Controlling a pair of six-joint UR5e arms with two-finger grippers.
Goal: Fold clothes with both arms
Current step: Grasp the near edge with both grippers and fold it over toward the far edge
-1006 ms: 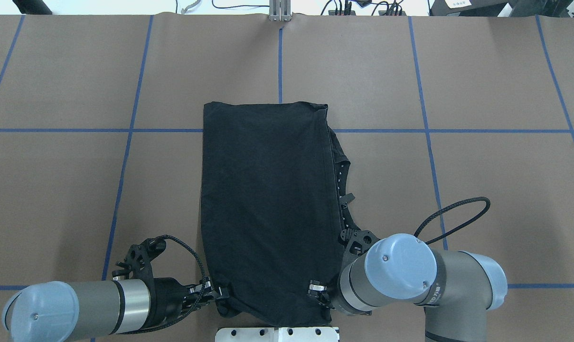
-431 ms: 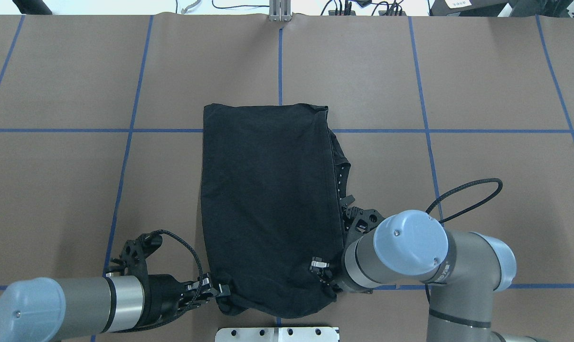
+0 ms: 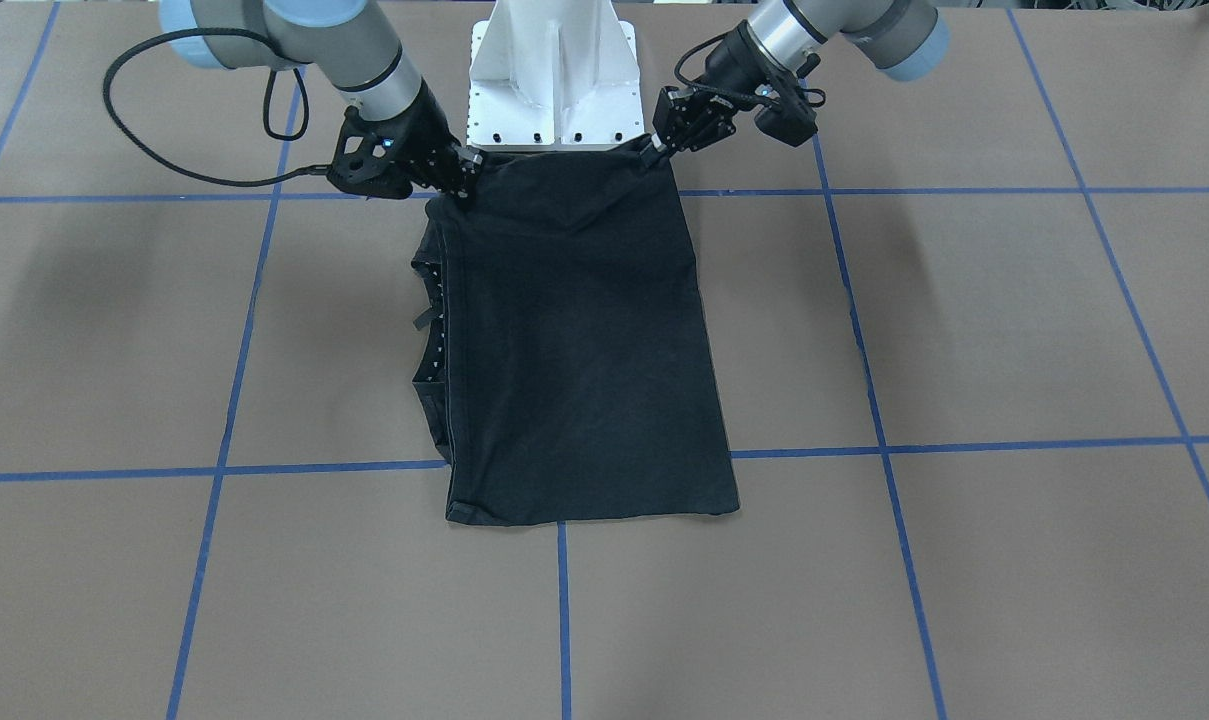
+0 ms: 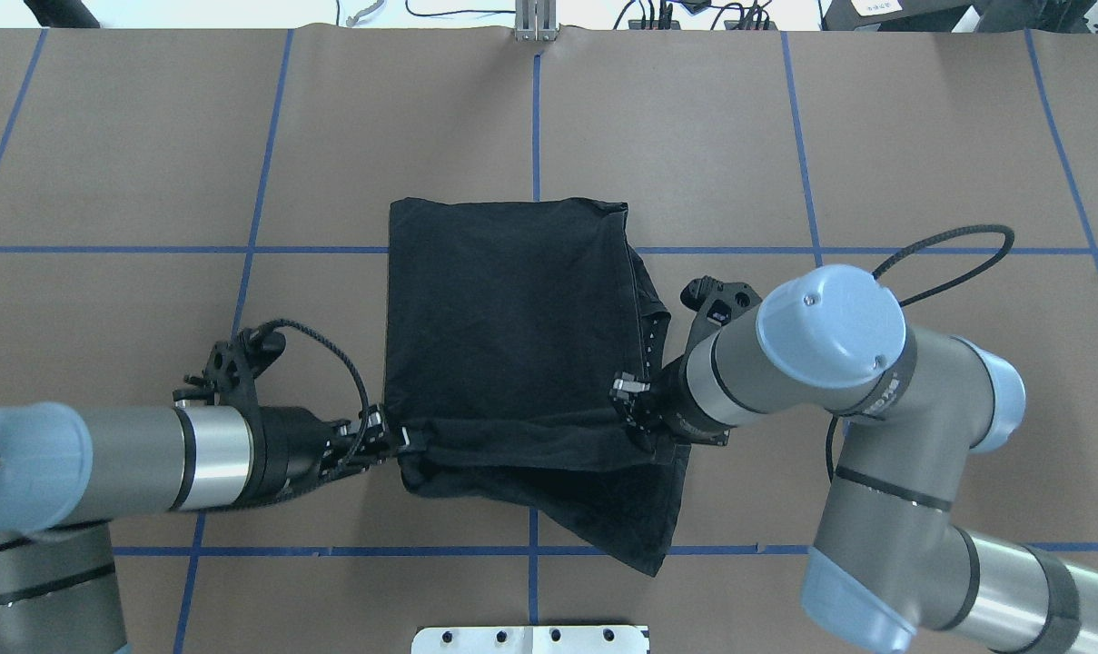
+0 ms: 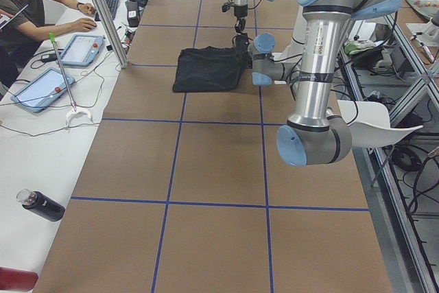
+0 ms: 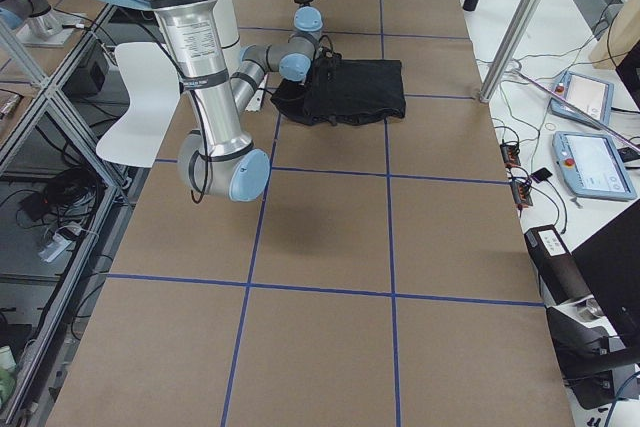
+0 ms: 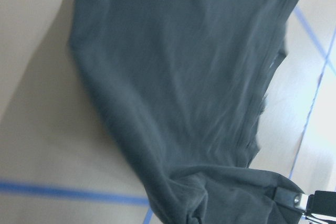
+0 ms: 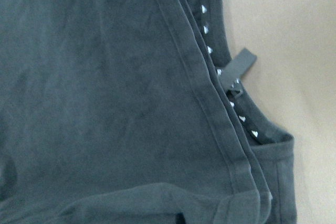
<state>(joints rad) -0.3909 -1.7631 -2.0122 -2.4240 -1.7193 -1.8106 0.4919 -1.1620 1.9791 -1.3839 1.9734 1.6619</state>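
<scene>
The black T-shirt (image 4: 512,318) lies folded lengthwise at the table's middle, plain black side up, its print hidden. My left gripper (image 4: 406,439) is shut on the shirt's near left corner. My right gripper (image 4: 628,397) is shut on its near right corner. Both hold the near edge raised, and a flap of cloth (image 4: 621,509) hangs below it. In the front-facing view the left gripper (image 3: 652,152) and right gripper (image 3: 467,172) pinch the two corners of the shirt (image 3: 574,340). The right wrist view shows the collar tape (image 8: 231,93).
The white pedestal base (image 4: 530,639) stands at the near table edge. Blue tape lines (image 4: 535,118) grid the brown table cover (image 4: 921,136). An operator (image 5: 27,5) sits at a side bench with tablets (image 5: 82,49) and a black bottle (image 5: 41,205).
Both grippers have moved away from the base toward the far side, carrying the shirt's near edge with them. The near part now drapes in a fold.
</scene>
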